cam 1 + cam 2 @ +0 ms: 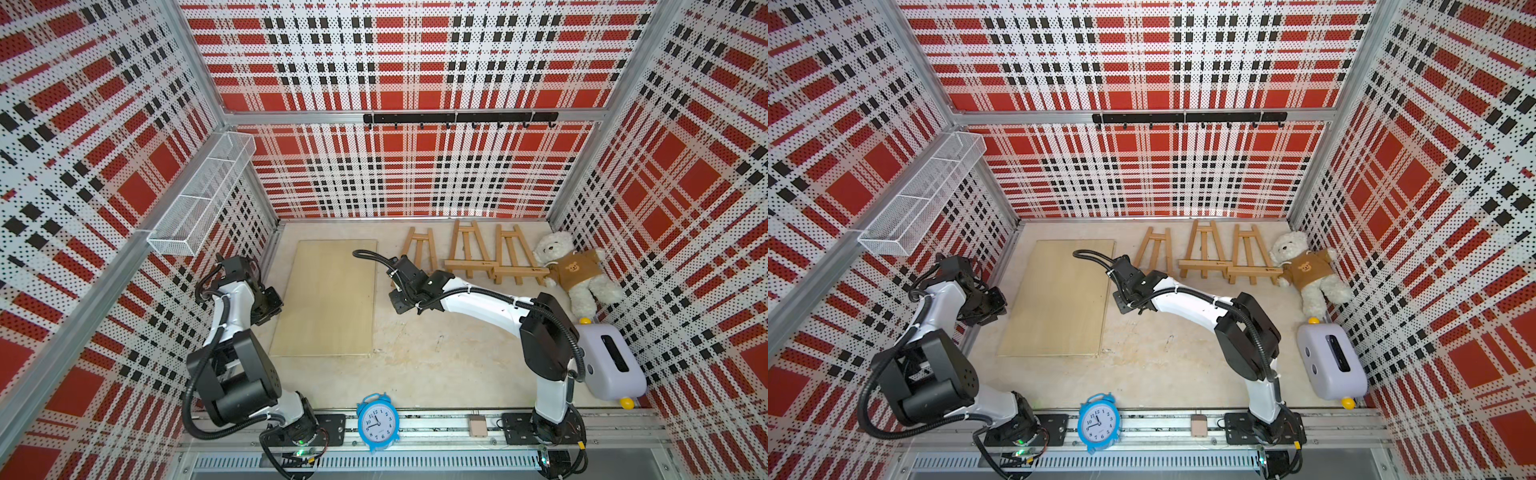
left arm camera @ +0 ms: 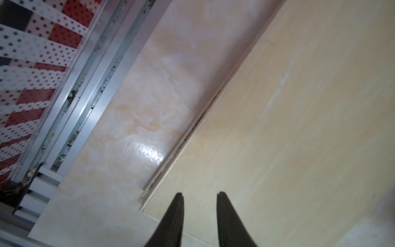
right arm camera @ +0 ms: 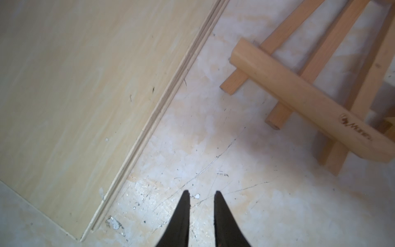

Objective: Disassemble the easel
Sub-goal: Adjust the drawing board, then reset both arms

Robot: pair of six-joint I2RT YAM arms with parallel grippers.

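Note:
Three small wooden easels lie flat in a row at the back of the table in both top views: a left easel (image 1: 419,251) (image 1: 1154,249), a middle easel (image 1: 467,253) (image 1: 1204,249) and a right easel (image 1: 517,262) (image 1: 1250,257). My right gripper (image 1: 400,304) (image 3: 202,191) hovers over bare table just in front of the left easel, jaws slightly open and holding nothing. The right wrist view shows that easel's ledge bar (image 3: 288,85) across its legs. My left gripper (image 1: 270,309) (image 2: 200,193) hangs at the left edge of a pale wooden board (image 1: 328,299) (image 2: 299,128), open and empty.
A white teddy bear (image 1: 577,270) lies at the back right beside the right easel. A lilac toaster (image 1: 611,361) sits at the right edge, and a blue alarm clock (image 1: 377,419) at the front. A wire basket (image 1: 199,199) hangs on the left wall.

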